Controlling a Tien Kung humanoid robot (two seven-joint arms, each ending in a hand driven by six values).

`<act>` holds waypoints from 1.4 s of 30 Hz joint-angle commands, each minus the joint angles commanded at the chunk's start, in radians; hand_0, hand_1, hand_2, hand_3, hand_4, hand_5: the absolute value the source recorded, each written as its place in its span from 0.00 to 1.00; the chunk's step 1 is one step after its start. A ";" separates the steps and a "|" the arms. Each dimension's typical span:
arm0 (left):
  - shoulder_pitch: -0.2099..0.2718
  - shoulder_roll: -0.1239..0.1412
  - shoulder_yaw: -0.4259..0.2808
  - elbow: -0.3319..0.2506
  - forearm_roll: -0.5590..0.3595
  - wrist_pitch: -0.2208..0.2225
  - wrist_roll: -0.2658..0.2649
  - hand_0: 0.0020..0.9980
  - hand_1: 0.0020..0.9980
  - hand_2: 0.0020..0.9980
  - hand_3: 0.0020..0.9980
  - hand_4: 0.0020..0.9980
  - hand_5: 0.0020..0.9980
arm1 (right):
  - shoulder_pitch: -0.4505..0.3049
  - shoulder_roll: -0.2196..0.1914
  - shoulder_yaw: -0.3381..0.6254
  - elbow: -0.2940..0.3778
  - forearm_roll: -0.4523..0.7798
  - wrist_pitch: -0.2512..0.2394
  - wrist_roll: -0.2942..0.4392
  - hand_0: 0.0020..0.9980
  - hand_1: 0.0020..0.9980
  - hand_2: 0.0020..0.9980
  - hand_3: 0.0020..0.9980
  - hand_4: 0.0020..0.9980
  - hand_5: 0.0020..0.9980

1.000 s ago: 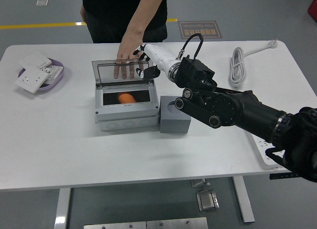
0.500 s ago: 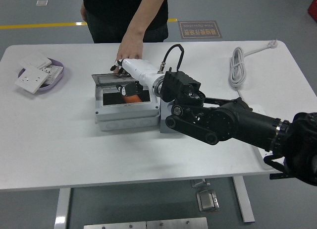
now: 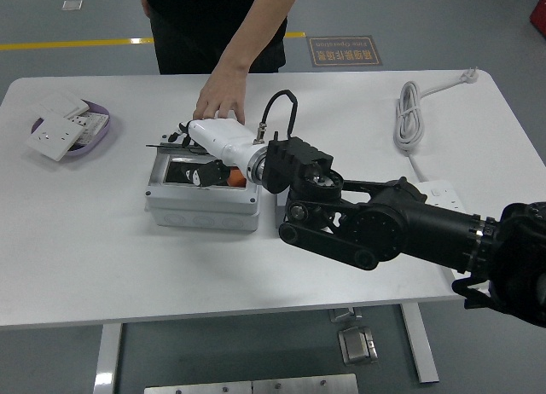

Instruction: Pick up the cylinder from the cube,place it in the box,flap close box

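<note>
The grey-white box [image 3: 200, 211] stands at the table's middle left. Its clear lid [image 3: 162, 144] is tipped partly down over the opening. The orange cylinder [image 3: 238, 180] lies inside the box, partly hidden by my hand. My right hand [image 3: 192, 151] reaches over the box from the right. Its fingers [image 3: 181, 130] lie on top of the lid and the thumb sits below, holding nothing that I can make out. A person's hand [image 3: 220, 100] rests at the box's back edge. The grey cube is hidden behind my right arm.
A purple bowl [image 3: 95, 131] with white socket plates [image 3: 53, 136] sits at the far left. A coiled white cable [image 3: 409, 112] lies at the back right. A white power strip [image 3: 437, 193] shows past my right arm.
My right hand swept left across the box and brought the lid from upright down towards the opening. The box slid left. The person's hand moved from the lid to the back edge.
</note>
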 joint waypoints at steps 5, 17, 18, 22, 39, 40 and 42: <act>0.001 -0.001 -0.002 0.000 -0.001 0.001 0.000 0.58 0.60 0.56 0.60 0.63 0.22 | -0.008 0.000 0.000 0.020 -0.012 0.007 -0.005 0.80 0.71 0.71 0.78 0.60 0.16; 0.002 -0.005 -0.008 0.000 0.003 0.002 0.003 0.58 0.61 0.56 0.60 0.63 0.22 | -0.039 -0.019 0.085 0.042 -0.064 0.029 -0.016 0.80 0.71 0.71 0.78 0.60 0.17; 0.002 -0.005 -0.009 0.000 0.004 0.003 0.004 0.58 0.61 0.56 0.60 0.63 0.22 | -0.046 -0.027 0.102 0.046 -0.072 0.031 -0.016 0.80 0.71 0.71 0.78 0.60 0.17; 0.007 -0.008 -0.006 0.000 -0.005 0.007 0.006 0.58 0.61 0.56 0.60 0.63 0.22 | -0.095 -0.082 0.186 0.079 -0.115 0.032 -0.015 0.80 0.71 0.71 0.78 0.60 0.17; 0.034 -0.033 0.044 0.000 -0.090 0.025 -0.004 0.58 0.61 0.56 0.60 0.62 0.22 | -0.460 -0.202 0.672 0.290 -0.188 -0.086 0.179 0.81 0.71 0.71 0.78 0.61 0.15; 0.035 -0.033 0.047 0.000 -0.095 0.026 -0.005 0.58 0.61 0.56 0.60 0.62 0.22 | -0.485 -0.202 0.706 0.298 -0.173 -0.095 0.202 0.81 0.71 0.71 0.78 0.61 0.15; 0.037 -0.034 0.051 0.000 -0.102 0.027 -0.005 0.58 0.61 0.56 0.60 0.62 0.22 | -0.534 -0.199 0.768 0.311 -0.140 -0.114 0.248 0.81 0.71 0.71 0.78 0.61 0.15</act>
